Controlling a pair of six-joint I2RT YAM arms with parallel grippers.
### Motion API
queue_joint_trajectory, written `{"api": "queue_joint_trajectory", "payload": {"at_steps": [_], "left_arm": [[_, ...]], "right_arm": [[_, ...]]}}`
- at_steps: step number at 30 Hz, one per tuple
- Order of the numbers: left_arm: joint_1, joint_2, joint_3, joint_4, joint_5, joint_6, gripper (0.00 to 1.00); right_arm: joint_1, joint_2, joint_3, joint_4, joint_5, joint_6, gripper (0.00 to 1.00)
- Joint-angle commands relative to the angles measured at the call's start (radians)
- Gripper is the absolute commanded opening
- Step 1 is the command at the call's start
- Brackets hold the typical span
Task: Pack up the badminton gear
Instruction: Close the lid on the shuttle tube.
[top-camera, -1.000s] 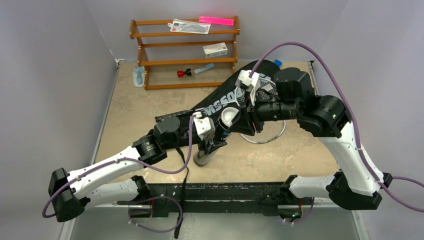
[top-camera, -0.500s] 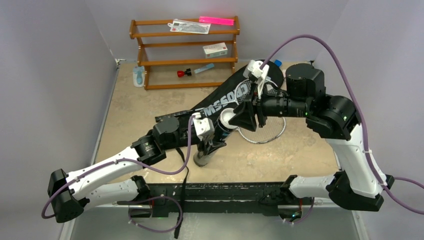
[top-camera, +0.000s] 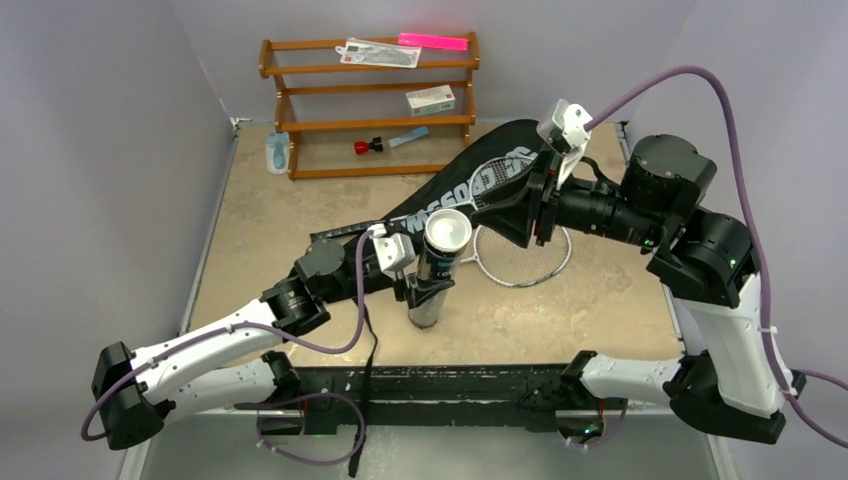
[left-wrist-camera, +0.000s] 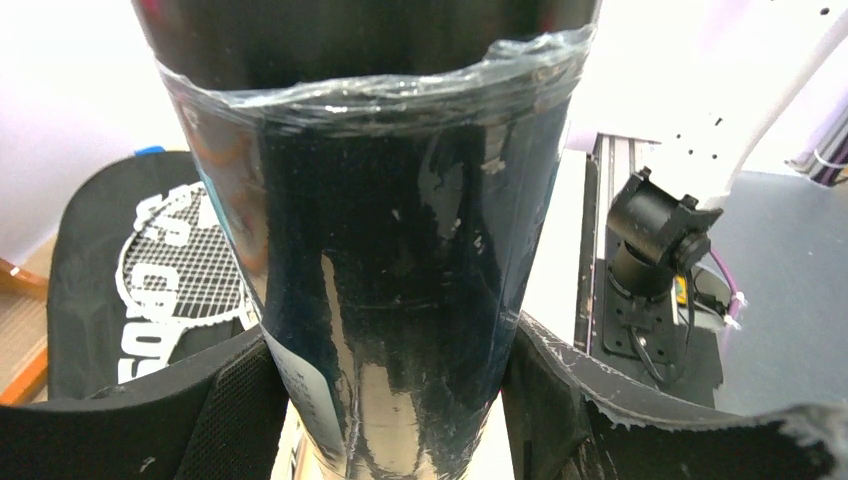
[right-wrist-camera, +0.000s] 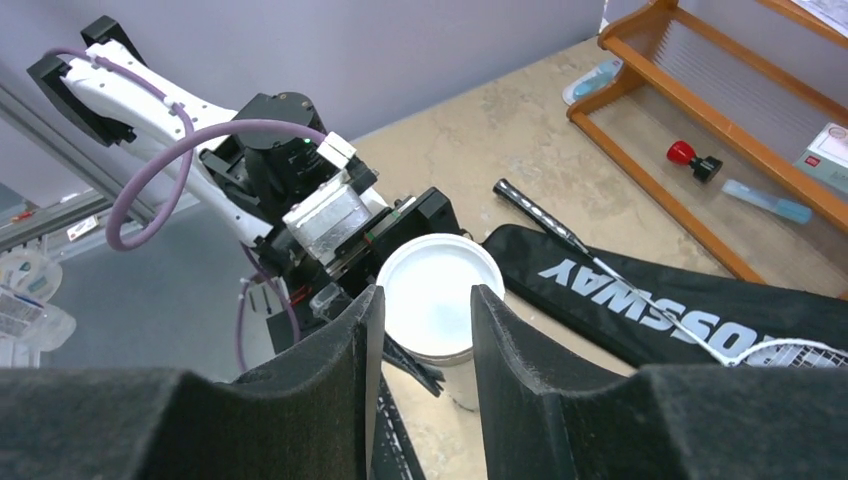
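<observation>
Left tool (top-camera: 422, 292) is clamped around the lower body of the dark shuttlecock tube (top-camera: 440, 262), holding it upright near the middle of the worktop (top-camera: 300, 200), probably to steady it for the other arm. The top shows white; I cannot tell cap from open mouth, and the contents are hidden. Right tool (right-wrist-camera: 425, 310) hovers above and to the right of the tube, jaws parted and empty, aimed at that top. The CROSSWAY bag (top-camera: 480, 185) lies flat behind. One racket (top-camera: 520, 262) rests partly across it, not yet packed.
</observation>
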Motion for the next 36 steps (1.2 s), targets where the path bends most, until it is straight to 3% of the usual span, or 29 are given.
{"api": "queue_joint_trajectory", "payload": {"at_steps": [1, 6, 12, 14, 18, 29, 36], "left_arm": [[0.0, 0.017, -0.008, 0.193, -0.027, -0.006, 0.52], [0.0, 0.082, -0.012, 0.283, -0.05, 0.032, 0.52], [0.0, 0.167, -0.029, 0.42, -0.08, -0.008, 0.53], [0.0, 0.187, -0.033, 0.443, -0.085, -0.019, 0.53], [0.0, 0.208, -0.036, 0.455, -0.085, -0.026, 0.53], [0.0, 0.2, -0.03, 0.401, -0.109, -0.039, 0.53], [0.0, 0.207, -0.014, 0.366, -0.109, -0.039, 0.53]], "right_arm": [[-0.003, 0.022, 0.009, 0.065, 0.025, 0.0, 0.39], [-0.003, 0.006, -0.061, 0.144, 0.042, -0.014, 0.38], [-0.004, -0.044, -0.227, 0.36, 0.063, -0.021, 0.36], [-0.004, -0.06, -0.292, 0.434, 0.066, -0.025, 0.3], [-0.003, -0.083, -0.374, 0.545, 0.085, -0.033, 0.0], [-0.003, -0.144, -0.584, 0.701, 0.085, -0.075, 0.0], [-0.004, -0.147, -0.593, 0.719, 0.086, -0.09, 0.0]]}}
